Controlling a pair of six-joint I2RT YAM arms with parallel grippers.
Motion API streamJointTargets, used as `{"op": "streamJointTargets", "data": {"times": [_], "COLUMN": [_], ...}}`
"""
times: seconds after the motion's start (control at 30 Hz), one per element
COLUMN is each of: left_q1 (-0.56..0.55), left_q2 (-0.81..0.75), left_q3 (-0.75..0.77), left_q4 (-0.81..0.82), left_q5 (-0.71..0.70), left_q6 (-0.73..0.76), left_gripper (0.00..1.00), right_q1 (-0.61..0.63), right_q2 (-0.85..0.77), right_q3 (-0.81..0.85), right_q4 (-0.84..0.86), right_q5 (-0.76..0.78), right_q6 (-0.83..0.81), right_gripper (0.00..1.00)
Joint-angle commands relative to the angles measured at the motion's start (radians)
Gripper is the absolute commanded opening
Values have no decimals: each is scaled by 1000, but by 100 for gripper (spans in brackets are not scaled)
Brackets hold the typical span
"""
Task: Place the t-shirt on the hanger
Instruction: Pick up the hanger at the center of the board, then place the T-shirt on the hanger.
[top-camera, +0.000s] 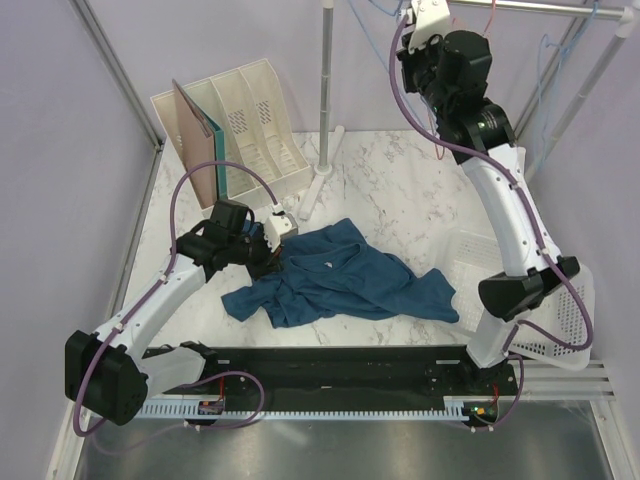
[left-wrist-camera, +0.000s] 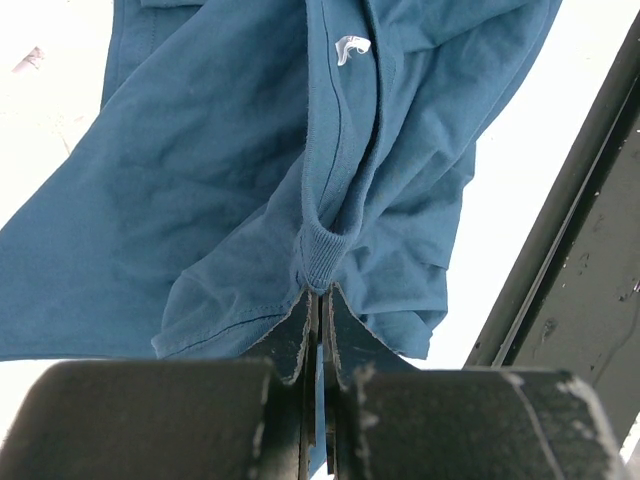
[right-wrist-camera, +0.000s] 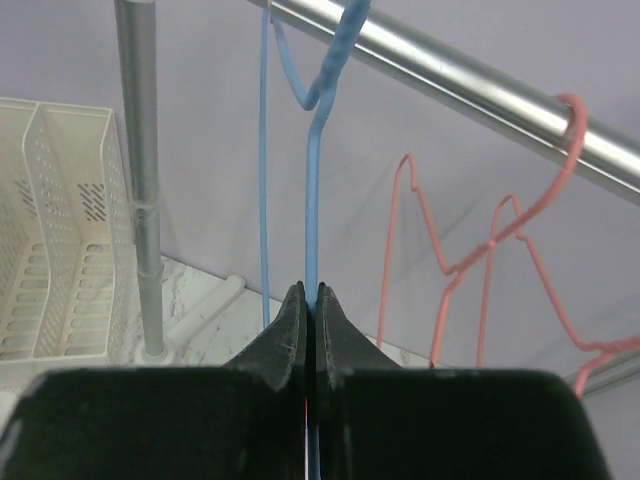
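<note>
The left gripper (left-wrist-camera: 318, 292) is pinched tight on the ribbed collar of the teal-blue t-shirt (top-camera: 345, 275), which lies crumpled on the marble table (top-camera: 400, 180) between the 2 arms. Raised high, the right gripper (right-wrist-camera: 309, 290) is clamped on the wire of the light-blue hanger (right-wrist-camera: 312, 200), hooked over the chrome rail (right-wrist-camera: 450, 75) beside pink-red hangers (right-wrist-camera: 578, 135)

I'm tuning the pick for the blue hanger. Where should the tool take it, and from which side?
Take the hanger on the straight wire just below its hook, coming level from the front of the rail. That stretch hangs vertical and bare, apart from the pink hangers; the right tool is shut on that very wire.
</note>
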Motion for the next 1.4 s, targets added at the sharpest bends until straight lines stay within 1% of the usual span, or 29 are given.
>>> {"op": "streamJointTargets", "data": {"times": [0.0,0.13,0.17,0.23,0.27,0.37,0.4,0.43,0.47,0.5,0.57,0.6,0.67,0.7,0.77,0.8,0.87,0.9,0.93,1.0,1.03,1.1,1.13,1.23,1.37], "left_q1": [-1,-1,0,0,0,5,8,14,32,42,80,94,141,152,171,172,171,171,171,169,169,169,169,169,169], "left_q2": [0,5,10,13,17,34,42,46,53,59,79,83,83,82,71,66,47,40,31,10,1,-36,-45,-73,-85], "left_q3": [22,26,25,22,22,14,14,16,19,22,34,42,46,48,49,46,36,33,25,17,2,-18,-35,-64,-83], "left_q4": [22,29,32,38,39,49,56,59,61,62,62,61,59,56,50,46,41,38,33,23,22,19,19,19,15], "left_q5": [18,5,1,-8,-12,-13,-13,-7,8,10,22,24,50,56,61,67,94,105,113,134,139,139,137,131,123], "left_q6": [-42,-46,-46,-46,-50,-50,-53,-53,-52,-50,-35,-29,-6,6,43,62,109,123,157,198,245,301,350,427,488], "left_gripper": [2,2,2,2,2,2,2,2,2,2,2,2,2,2,2,2,2,2,2,2,2,2,2,2,2], "right_q1": [-3,-3,-3,-3,-5,-3,-3,-7,-8,-10,-13,-14,-14,-13,-14,-13,-13,-13,-13,-14,-13,-14,-14,-13,-14], "right_q2": [-153,-302,-366,-431,-501,-633,-656,-676,-716,-740,-818,-842,-903,-915,-922,-914,-891,-879,-855,-828,-804,-779,-752,-698,-667], "right_q3": [-120,-330,-416,-501,-583,-725,-751,-773,-817,-845,-926,-950,-1019,-1036,-1058,-1061,-1066,-1064,-1063,-1049,-1035,-1020,-1009,-951,-896], "right_q4": [-58,-136,-155,-205,-218,-247,-279,-293,-314,-342,-371,-382,-394,-403,-446,-463,-489,-500,-503,-508,-514,-546,-558,-629,-669], "right_q5": [-33,-174,-208,-243,-312,-386,-442,-467,-504,-574,-634,-713,-777,-826,-871,-887,-927,-941,-952,-957,-960,-963,-963,-960,-954], "right_q6": [-27,-35,-42,-32,-44,-62,-76,-79,-123,-149,-235,-275,-327,-343,-381,-430,-478,-543,-562,-605,-660,-729,-790,-870,-961], "right_gripper": [0,0,0,0,0,0,0,0,0,0,0,0,0,0,0,0,0,0,0,0,0,0,0,0,0]}}
